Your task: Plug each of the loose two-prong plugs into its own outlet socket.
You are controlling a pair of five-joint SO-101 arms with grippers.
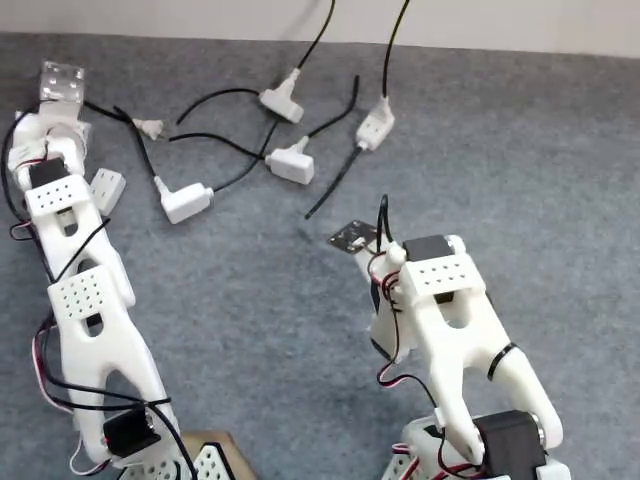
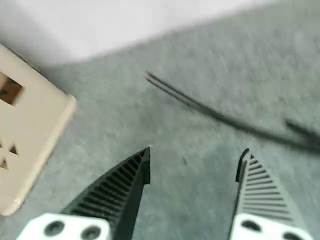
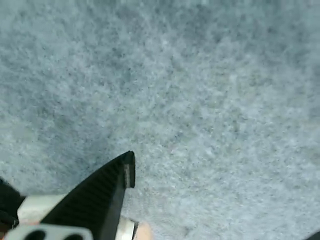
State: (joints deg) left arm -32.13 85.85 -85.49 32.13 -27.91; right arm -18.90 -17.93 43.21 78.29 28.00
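Note:
Several white outlet sockets on black cords lie at the far middle of the grey carpet: one, a second, a third, and one nearer the left arm. A beige outlet socket sits close beside my left gripper, which is open and empty over the carpet. A black cord crosses just beyond its tips. The left arm stretches to the far left corner, where a pale socket block lies. My right gripper is open just above bare carpet, with one black finger in sight.
The right arm stands at the near right and points down at the carpet, short of the sockets. A small white block lies beside the left arm. A loose black cord runs between the sockets. A pale wall borders the carpet's far edge.

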